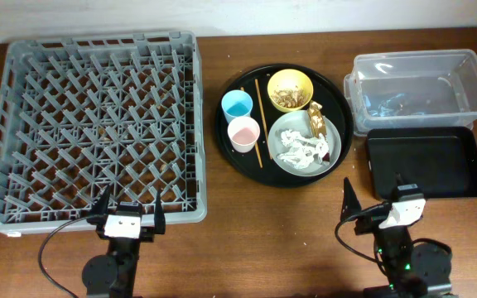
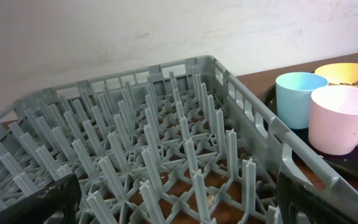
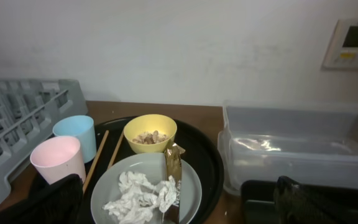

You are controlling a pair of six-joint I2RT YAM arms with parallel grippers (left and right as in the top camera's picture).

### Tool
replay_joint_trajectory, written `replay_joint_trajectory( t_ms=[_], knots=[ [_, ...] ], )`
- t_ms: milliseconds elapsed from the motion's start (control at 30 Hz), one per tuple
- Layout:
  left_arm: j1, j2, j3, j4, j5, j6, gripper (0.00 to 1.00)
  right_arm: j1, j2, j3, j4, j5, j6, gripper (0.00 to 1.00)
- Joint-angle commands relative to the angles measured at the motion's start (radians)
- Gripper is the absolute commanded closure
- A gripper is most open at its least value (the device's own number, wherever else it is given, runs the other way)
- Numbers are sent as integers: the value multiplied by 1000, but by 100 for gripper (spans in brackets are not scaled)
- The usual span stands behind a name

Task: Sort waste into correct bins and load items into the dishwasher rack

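**A:** Crumpled tissue (image 1: 298, 150), gold-brown wrapper (image 1: 317, 122), beige scraps (image 1: 288, 99): where are they, going by the round black tray (image 1: 335, 98)?

**B:** All on that tray. Tissue and wrapper lie on the grey plate (image 1: 281, 130). The scraps sit in the yellow bowl (image 1: 275, 81).

**A:** And the other dishes?

**B:** On the tray too. There's the blue cup (image 1: 237, 104) and the pink cup (image 1: 243, 133), with the chopsticks (image 1: 259, 116) lying between the cups and the plate.

**A:** The bins?

**B:** Right of the tray. The clear tub (image 1: 470, 62) sits farther back and the black rectangular tray (image 1: 425, 161) nearer the arms. The dishwasher rack (image 1: 98, 124) stands to the tray's left.

**A:** The arms?

**B:** The left gripper (image 1: 131, 207) hangs left of the tray at the rack's near edge, fingers spread, holding nothing. The right gripper (image 1: 373, 194) sits to the tray's near right, fingers likewise spread and empty.
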Motion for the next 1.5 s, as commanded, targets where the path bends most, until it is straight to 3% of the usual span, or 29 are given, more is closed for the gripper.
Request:
replay_joint_trajectory(
  t_ms=[0, 367, 567, 667, 900, 967, 1167, 1333, 1467],
  knots=[
    [2, -6, -6, 0, 11, 16, 1, 6, 107, 144, -57, -10, -55, 2],
    [2, -6, -6, 0, 11, 16, 1, 6, 691, 783, -432, -84, -55, 1],
    [2, -6, -6, 0, 11, 16, 1, 6, 1110, 1242, -760, -120, -58, 2],
    [2, -6, -6, 0, 11, 16, 1, 6, 1271, 1384, -873, -142, -58, 2],
    [2, -6, -6, 0, 10, 16, 1, 6, 1521, 1407, -879, -262, -54, 1],
    [2, -6, -6, 0, 11, 16, 1, 8, 1596, 1407, -889, -261, -54, 5],
    [2, -6, -6, 0, 11, 16, 1, 47, 1823, 1407, -887, -147, 3, 8],
    [2, -6, -6, 0, 11, 16, 1, 80, 1926, 1406, -859, -35, 121, 1],
    [2, -6, -6, 0, 10, 16, 1, 106, 1986, 1404, -829, 14, 185, 2]
  ],
)
